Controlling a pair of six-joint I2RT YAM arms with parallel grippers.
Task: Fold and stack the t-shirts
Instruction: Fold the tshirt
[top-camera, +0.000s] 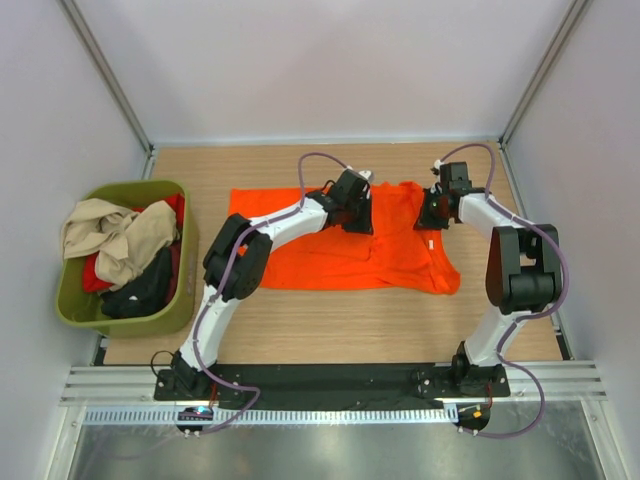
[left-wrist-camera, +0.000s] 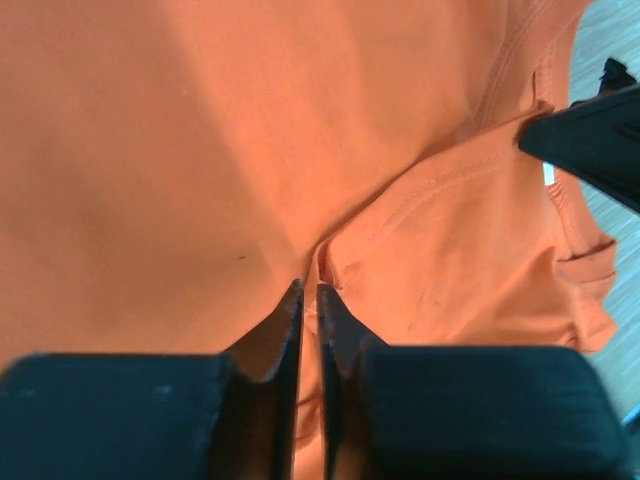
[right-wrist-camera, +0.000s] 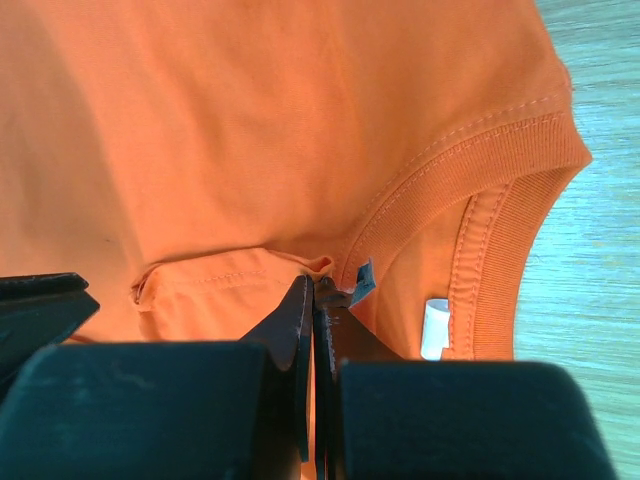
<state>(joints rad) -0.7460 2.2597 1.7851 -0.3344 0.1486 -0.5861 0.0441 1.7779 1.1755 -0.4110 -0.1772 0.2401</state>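
Note:
An orange t-shirt (top-camera: 330, 255) lies spread on the wooden table (top-camera: 330, 330). My left gripper (top-camera: 357, 217) is down on its upper middle. In the left wrist view the left gripper (left-wrist-camera: 308, 292) is slightly open at the end of a raised fold of the orange t-shirt (left-wrist-camera: 200, 150). My right gripper (top-camera: 435, 212) sits at the shirt's upper right, by the neck. In the right wrist view the right gripper (right-wrist-camera: 313, 285) is shut, pinching a hem edge of the orange t-shirt (right-wrist-camera: 250, 120) next to the ribbed collar (right-wrist-camera: 500, 200). Beige (top-camera: 110, 235), red (top-camera: 95, 275) and black (top-camera: 140, 290) t-shirts lie heaped in the tub.
An olive-green tub (top-camera: 75, 310) stands at the table's left edge. White walls with metal posts enclose the table on three sides. The arm bases sit on a black rail (top-camera: 330, 380) at the near edge.

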